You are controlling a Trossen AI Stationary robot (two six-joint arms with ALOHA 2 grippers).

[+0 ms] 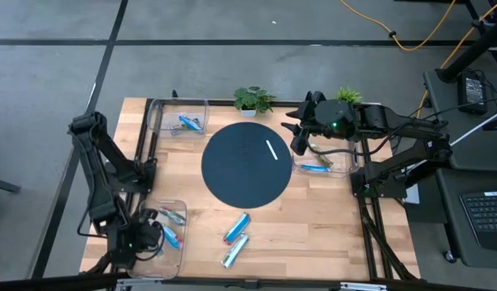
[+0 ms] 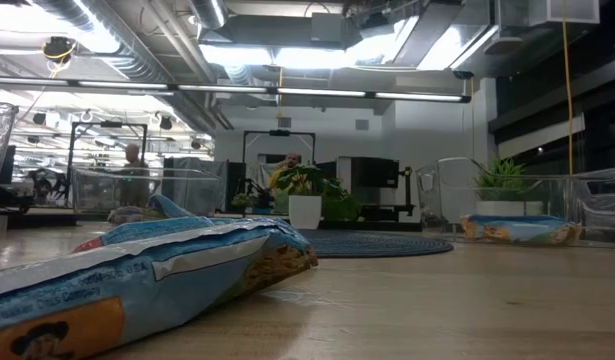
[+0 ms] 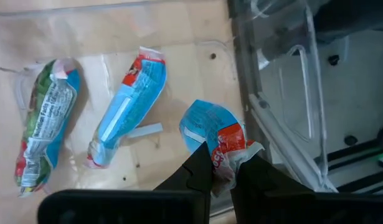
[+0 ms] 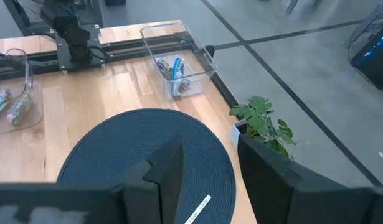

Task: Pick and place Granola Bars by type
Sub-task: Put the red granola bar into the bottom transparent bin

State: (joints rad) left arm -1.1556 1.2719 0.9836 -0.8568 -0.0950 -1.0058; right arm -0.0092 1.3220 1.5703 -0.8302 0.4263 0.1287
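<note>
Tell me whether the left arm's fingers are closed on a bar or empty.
Closed on one: in the left wrist view the left gripper pinches the red end of a blue granola bar inside the clear bin.

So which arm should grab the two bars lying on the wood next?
Probably the right. The right gripper is open and empty, while the left gripper is shut on a blue bar in its bin. The two loose bars wait.

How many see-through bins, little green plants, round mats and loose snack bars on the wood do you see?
Clear rectangular plastic bins: 3
Small green potted plants: 2
Dark round woven mat: 1
Shiny blue foil-wrapped granola bars loose on the wood: 2
Total: 8
</note>
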